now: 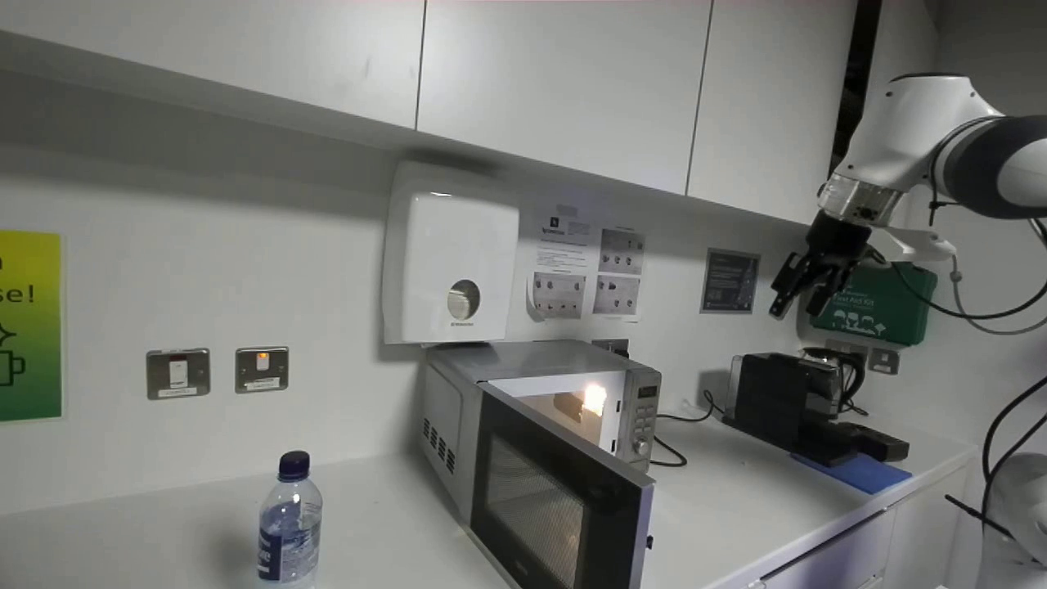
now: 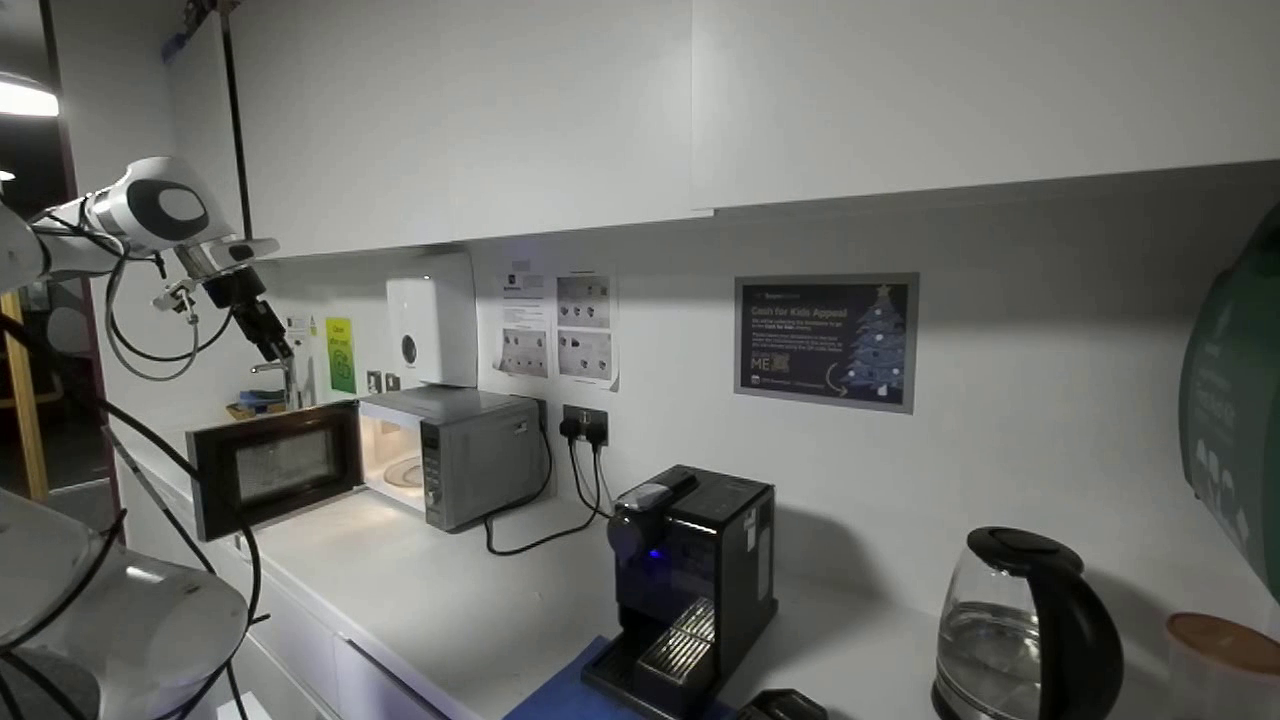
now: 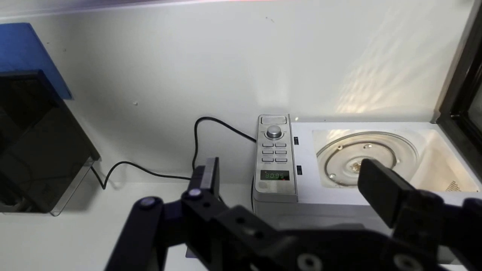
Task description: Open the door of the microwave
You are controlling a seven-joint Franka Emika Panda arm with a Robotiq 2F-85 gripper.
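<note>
One glossy dark microwave door [image 1: 564,499] stands swung wide from the lit silver-grey microwave [image 2: 485,465], which we see on the white countertop [image 2: 400,560], between a water bottle [image 1: 290,523] and a black coffee machine [image 2: 695,570]. Higher up in both exterior views, clear of the door, we see the Robotiq gripper [image 1: 797,309], its fingers [image 3: 382,184] spread apart.

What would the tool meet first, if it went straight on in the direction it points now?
Probably the control panel of the microwave: in the wrist view it shows between the fingers of the open tool. Depth is unclear; the counter beside it could come first.
</note>
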